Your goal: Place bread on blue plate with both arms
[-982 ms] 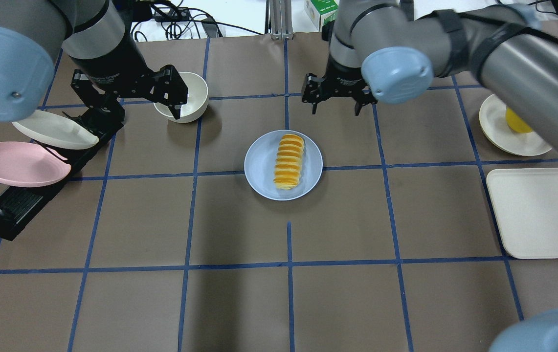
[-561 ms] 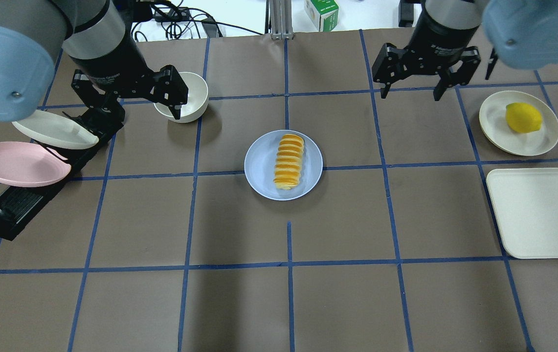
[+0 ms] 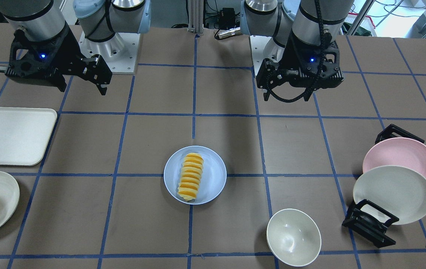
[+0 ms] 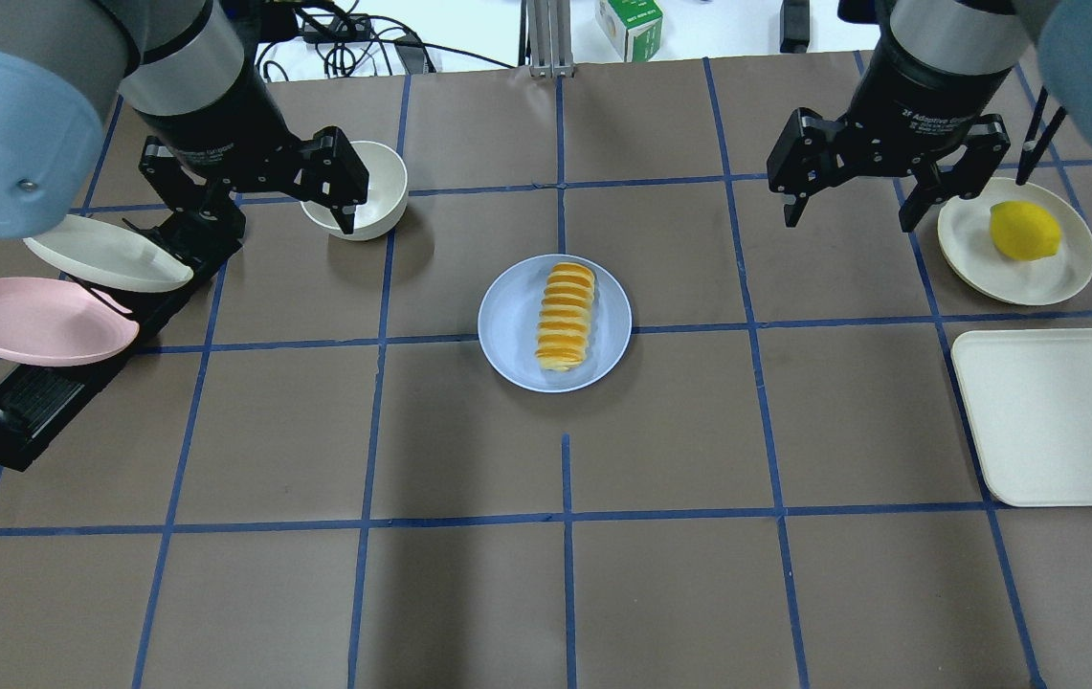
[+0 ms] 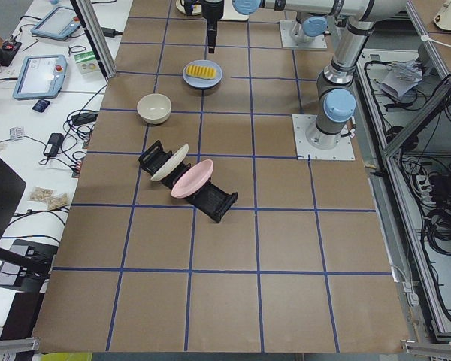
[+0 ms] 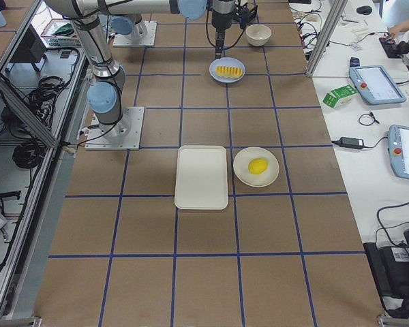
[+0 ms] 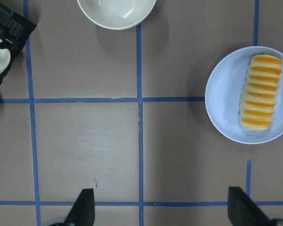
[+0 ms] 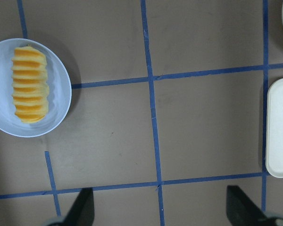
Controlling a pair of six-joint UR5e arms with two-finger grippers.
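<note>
Task judged essentially done; the bread [image 4: 566,317] is seen lying lengthwise on the blue plate [image 4: 510,330], fully within the rim, near the middle of the worktop [image 4: 469,593]; nothing is held by either arm. Little is judged to be left, at most parking of the arms.

The left gripper [image 7: 162,211] is held high above the worktop on the left-edge side of the plate, pointed straight down, fingers spread wide apart and empty; in its wrist view the plate is seen off to one side and the white bowl [image 4: 375,188] at the top.

The right gripper [image 4: 849,218] is held high on the right-edge side, also pointed down, fingers wide apart and empty; it is well apart from the bread.

Toward the right edge the lemon [image 4: 1024,231] is seen on an off-white plate [image 4: 971,244], with the cream tray [image 4: 1062,421] beside it; none of these are touched.
</note>
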